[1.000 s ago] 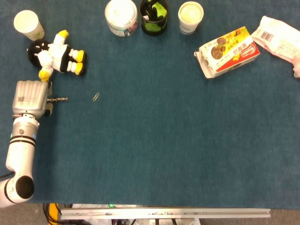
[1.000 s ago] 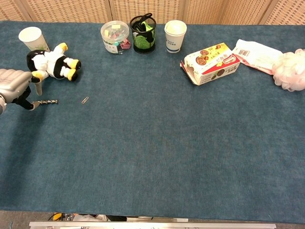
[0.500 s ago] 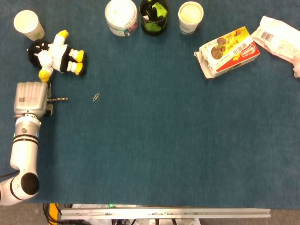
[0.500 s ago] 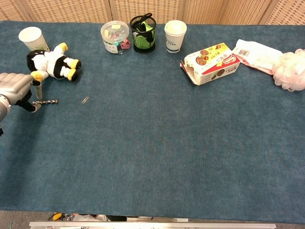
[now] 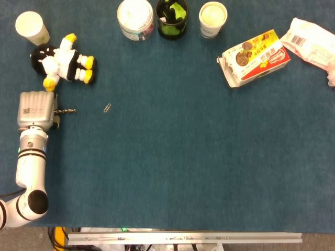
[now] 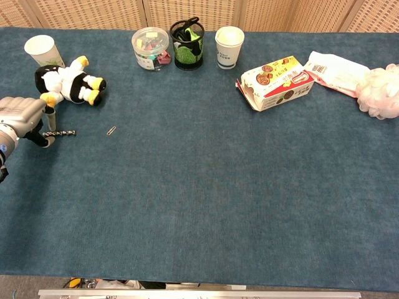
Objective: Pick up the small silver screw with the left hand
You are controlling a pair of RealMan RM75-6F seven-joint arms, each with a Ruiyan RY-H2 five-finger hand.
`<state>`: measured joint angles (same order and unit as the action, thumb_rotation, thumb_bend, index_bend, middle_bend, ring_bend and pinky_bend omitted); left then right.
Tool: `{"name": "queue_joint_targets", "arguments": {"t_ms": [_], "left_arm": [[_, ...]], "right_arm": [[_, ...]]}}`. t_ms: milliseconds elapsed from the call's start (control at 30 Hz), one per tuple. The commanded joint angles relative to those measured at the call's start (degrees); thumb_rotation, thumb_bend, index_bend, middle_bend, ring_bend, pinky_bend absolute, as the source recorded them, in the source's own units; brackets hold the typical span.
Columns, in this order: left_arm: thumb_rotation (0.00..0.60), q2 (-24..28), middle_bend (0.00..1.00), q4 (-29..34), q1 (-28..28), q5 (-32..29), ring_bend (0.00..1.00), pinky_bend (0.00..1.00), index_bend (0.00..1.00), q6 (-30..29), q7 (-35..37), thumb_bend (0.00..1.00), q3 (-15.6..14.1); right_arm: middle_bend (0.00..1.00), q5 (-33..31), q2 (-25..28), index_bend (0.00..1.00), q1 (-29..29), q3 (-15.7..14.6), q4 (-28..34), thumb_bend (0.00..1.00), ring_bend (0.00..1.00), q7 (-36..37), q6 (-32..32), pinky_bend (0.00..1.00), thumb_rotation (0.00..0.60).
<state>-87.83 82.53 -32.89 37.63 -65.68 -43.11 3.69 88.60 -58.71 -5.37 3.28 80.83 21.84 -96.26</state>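
Note:
The small silver screw (image 5: 67, 111) lies flat on the blue table cloth at the far left, pointing right; the chest view shows the screw (image 6: 63, 132) too. My left hand (image 5: 36, 109) is just left of it, back facing up. In the chest view the left hand (image 6: 24, 117) has a finger (image 6: 52, 118) and the thumb apart, either side of the screw's left end. The screw still rests on the cloth. I cannot tell whether the fingers touch it. My right hand shows in neither view.
A penguin plush (image 5: 62, 60) lies just beyond the left hand, a paper cup (image 5: 31, 27) behind it. A paperclip (image 5: 107, 108) sits right of the screw. A tub (image 5: 135, 19), mesh pen holder (image 5: 171, 18), cup (image 5: 212, 19), snack box (image 5: 254, 56) and packet (image 5: 311, 42) line the back.
My left hand has crept slightly towards the screw, its forearm swinging in from the left. The screw has not moved.

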Motion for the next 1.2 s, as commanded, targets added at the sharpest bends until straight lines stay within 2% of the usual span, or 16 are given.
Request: {"name": "queue_joint_targets", "arguments": {"t_ms": [33, 1033, 1200], "left_arm": [[0.600, -0.22, 0.87, -0.37, -0.05, -0.60, 0.86, 0.81, 0.47, 0.20, -0.50, 0.30, 0.21], [0.600, -1.85, 0.87, -3.30, -0.56, -3.87, 0.87, 0.81, 0.53, 1.57, -2.48, 0.31, 2.21], [0.600, -1.82, 0.87, -3.56, -0.61, -3.98, 0.87, 0.81, 0.54, 1.75, -2.55, 0.33, 2.33]], "right_arm": [[0.62, -0.06, 0.01, 0.54, -0.07, 0.04, -0.06, 0.31, 0.66, 0.06, -0.07, 0.43, 0.600], [0.62, -0.39, 0.17, 0.54, -0.66, 0.21, -0.41, 0.31, 0.66, 0.73, -0.38, 0.43, 0.600], [0.62, -0.42, 0.14, 0.54, -0.75, 0.31, -0.45, 0.31, 0.66, 0.79, -0.55, 0.43, 0.600]]}}
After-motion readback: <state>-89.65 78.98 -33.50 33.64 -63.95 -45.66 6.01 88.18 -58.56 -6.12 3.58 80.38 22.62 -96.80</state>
